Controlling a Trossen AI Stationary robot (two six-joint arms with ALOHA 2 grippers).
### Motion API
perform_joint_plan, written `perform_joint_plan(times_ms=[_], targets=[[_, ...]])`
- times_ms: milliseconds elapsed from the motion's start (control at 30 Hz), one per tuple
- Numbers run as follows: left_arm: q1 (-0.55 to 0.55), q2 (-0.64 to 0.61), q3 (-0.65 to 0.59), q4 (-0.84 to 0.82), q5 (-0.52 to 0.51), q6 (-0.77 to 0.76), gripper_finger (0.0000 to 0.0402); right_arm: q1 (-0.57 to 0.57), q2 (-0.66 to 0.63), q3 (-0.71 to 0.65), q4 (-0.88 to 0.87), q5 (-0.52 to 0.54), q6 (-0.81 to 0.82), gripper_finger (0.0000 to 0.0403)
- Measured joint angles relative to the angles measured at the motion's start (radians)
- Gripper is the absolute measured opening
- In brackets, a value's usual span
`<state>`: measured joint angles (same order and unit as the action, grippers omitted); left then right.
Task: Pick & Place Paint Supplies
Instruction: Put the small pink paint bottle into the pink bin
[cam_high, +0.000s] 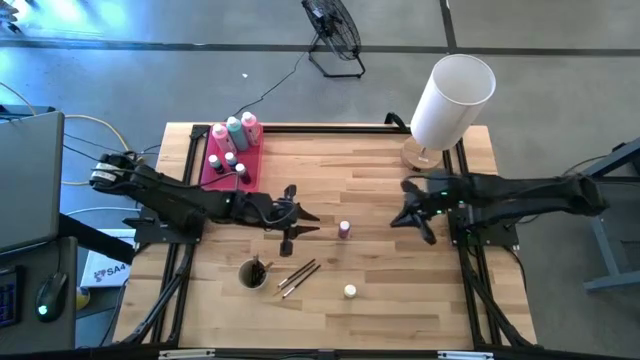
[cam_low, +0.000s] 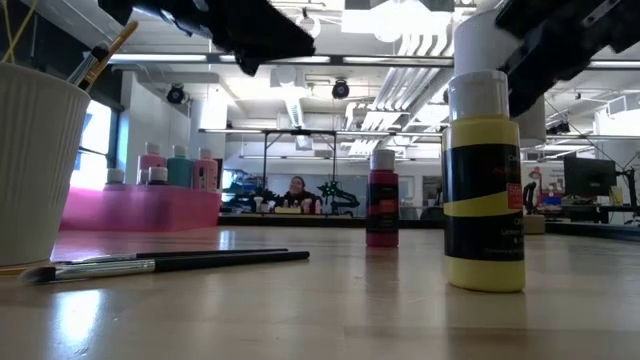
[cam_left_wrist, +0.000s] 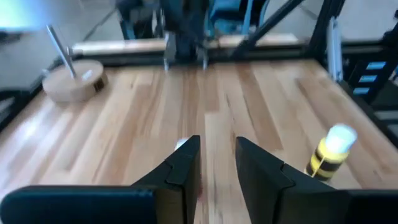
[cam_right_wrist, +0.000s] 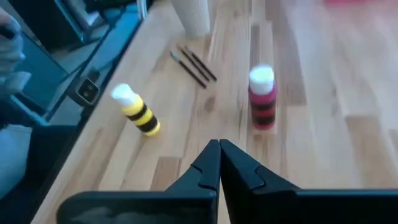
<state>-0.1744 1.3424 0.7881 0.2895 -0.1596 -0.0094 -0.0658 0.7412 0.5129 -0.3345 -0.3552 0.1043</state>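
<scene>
Hovering mid-table, the left gripper (cam_high: 300, 222) shows a narrow gap, holding nothing; the small red white-capped paint bottle (cam_high: 344, 229) stands just right of it, seemingly the next pick. The right gripper (cam_high: 411, 220) is moving, closed.

Eight paint bottles (cam_high: 344, 229), two brushes (cam_high: 298, 276), one cup (cam_high: 253, 273).

Yellow black-banded bottle (cam_low: 484, 190), white-capped
</scene>
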Motion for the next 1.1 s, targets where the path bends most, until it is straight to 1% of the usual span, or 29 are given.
perform_joint_plan(times_ms=[100,233,367,467,533,600,667,700,833,967,1100], targets=[[-0.002,0.031,0.000,0.019,-0.002,0.002,0.0097,0.032,-0.142,-0.011,-0.015,0.062,0.003,0.0002],[-0.002,0.082,0.000,0.046,-0.003,-0.026,0.0097,0.069,-0.298,-0.063,0.032,0.183,0.014,0.0002],[-0.002,0.119,0.000,0.096,-0.003,-0.055,0.0097,0.098,-0.417,-0.112,0.049,0.316,0.032,0.0002],[-0.002,0.137,0.000,0.121,-0.012,-0.038,0.0097,0.115,-0.479,-0.139,0.063,0.389,0.031,0.0002],[-0.002,0.140,0.007,0.143,-0.031,0.011,0.0097,0.126,-0.506,-0.154,0.061,0.407,0.030,0.0002],[-0.002,0.140,0.020,0.143,-0.070,0.094,0.0097,0.131,-0.523,-0.156,0.073,0.411,0.018,0.0002],[-0.002,0.141,0.036,0.139,-0.112,0.160,0.0097,0.132,-0.525,-0.156,0.126,0.437,-0.006,0.0002],[-0.002,0.141,0.043,0.139,-0.122,0.167,0.0097,0.132,-0.525,-0.156,0.154,0.452,-0.025,0.0002],[-0.002,0.141,0.052,0.131,-0.131,0.114,0.0097,0.123,-0.519,-0.156,0.236,0.458,-0.129,0.0002],[-0.002,0.141,0.051,0.113,-0.094,0.031,0.0097,0.116,-0.515,-0.155,0.237,0.455,-0.144,0.0002],[-0.002,0.141,0.051,0.091,-0.059,0.031,0.0097,0.116,-0.513,-0.156,0.203,0.458,-0.140,0.0002]])
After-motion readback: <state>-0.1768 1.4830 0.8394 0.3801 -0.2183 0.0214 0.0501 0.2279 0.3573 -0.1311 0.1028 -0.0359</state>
